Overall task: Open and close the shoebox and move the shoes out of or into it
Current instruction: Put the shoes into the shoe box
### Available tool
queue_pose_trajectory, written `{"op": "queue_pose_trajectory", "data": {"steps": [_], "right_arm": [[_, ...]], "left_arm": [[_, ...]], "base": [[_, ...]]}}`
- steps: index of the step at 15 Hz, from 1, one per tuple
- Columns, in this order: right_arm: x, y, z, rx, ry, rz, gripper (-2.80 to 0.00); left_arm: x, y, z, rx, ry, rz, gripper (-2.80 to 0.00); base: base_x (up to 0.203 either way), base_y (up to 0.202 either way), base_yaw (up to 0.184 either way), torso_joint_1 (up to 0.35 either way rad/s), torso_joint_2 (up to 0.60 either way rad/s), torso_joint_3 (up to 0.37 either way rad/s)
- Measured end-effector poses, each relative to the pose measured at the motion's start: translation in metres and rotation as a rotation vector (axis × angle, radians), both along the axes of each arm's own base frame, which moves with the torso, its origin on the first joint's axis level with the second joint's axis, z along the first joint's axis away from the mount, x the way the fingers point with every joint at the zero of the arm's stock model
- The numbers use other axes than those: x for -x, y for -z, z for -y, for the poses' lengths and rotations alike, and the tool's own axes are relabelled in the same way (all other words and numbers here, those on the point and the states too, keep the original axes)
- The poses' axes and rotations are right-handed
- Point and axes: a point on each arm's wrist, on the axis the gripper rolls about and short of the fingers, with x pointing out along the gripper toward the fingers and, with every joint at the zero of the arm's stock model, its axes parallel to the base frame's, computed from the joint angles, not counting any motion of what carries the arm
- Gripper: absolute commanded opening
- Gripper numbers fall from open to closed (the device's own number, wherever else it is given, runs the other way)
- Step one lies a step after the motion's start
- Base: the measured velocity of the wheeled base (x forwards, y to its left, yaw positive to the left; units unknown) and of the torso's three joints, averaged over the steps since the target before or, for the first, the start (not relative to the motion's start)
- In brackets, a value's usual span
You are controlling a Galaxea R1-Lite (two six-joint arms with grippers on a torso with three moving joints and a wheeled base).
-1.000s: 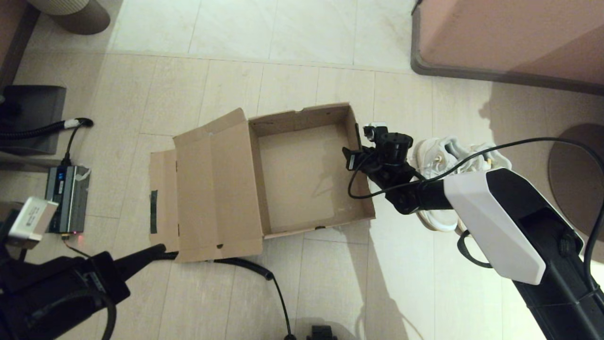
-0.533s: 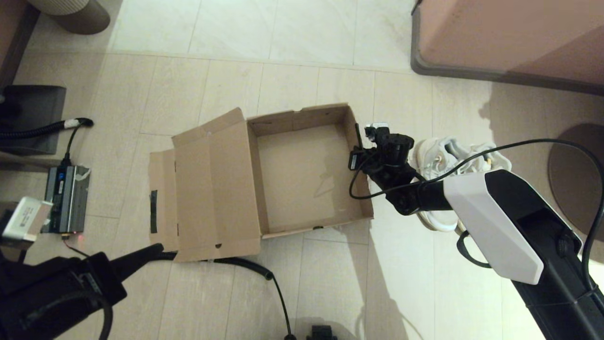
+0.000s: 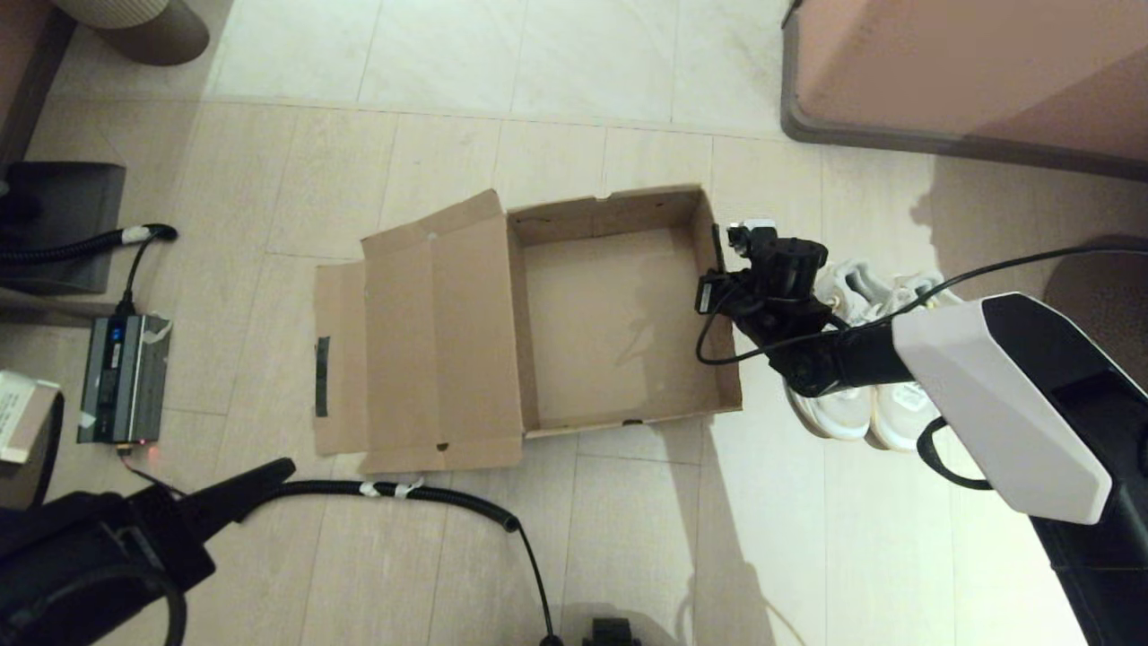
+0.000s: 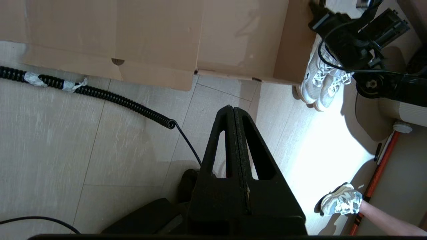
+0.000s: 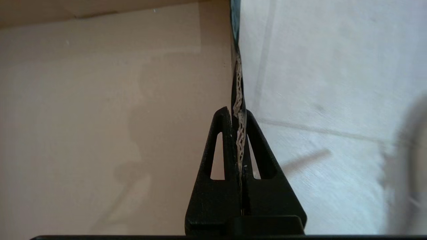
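The brown shoebox (image 3: pixel 619 332) lies open on the floor and holds nothing. Its lid flap (image 3: pixel 430 341) is spread flat to the left, with a black tape strip (image 3: pixel 321 377) on it. My right gripper (image 3: pixel 720 285) is shut on the box's right wall. The right wrist view shows the corrugated edge (image 5: pixel 238 76) pinched between the fingers of that gripper (image 5: pixel 237 113). The white shoes (image 3: pixel 852 408) stand side by side on the floor just right of the box, partly hidden by my right arm. My left gripper (image 3: pixel 282 468) (image 4: pixel 233 108) is shut on nothing, low near the lid's front corner.
A coiled black cable (image 3: pixel 430 493) runs along the floor in front of the box. A grey power unit (image 3: pixel 121 377) sits at the left. Pink furniture (image 3: pixel 969 72) fills the far right, and a round base (image 3: pixel 1103 332) lies right of the shoes. A person's foot (image 4: pixel 342 203) shows.
The right gripper has dragged the shoebox to the right, closer to the shoes. The left arm has barely moved.
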Motion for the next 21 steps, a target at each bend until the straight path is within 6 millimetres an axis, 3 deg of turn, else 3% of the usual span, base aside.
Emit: {"op": "queue_pose_trajectory", "data": {"steps": [4,9,13,21], "right_arm": [[0.008,-0.001,0.035,0.014,0.064,-0.037,-2.80],[0.014,0.011,0.060,0.018,0.111,-0.054,-2.80],[0.026,0.022,0.064,0.030,0.113,-0.109,-2.80],[0.045,0.033,0.043,0.051,0.071,-0.175,-2.80]], "left_arm": [[0.006,-0.001,-0.001,0.005,0.000,0.018,-2.80],[0.009,-0.001,-0.002,0.007,0.001,0.026,-2.80],[0.008,-0.001,-0.001,0.007,0.005,0.025,-2.80],[0.010,0.003,-0.002,0.006,0.006,0.013,-2.80]], "base": [[0.000,0.000,0.000,0.000,0.00,0.000],[0.000,0.000,0.000,0.000,0.00,0.000],[0.000,0.000,0.000,0.000,0.00,0.000],[0.000,0.000,0.000,0.000,0.00,0.000]]}}
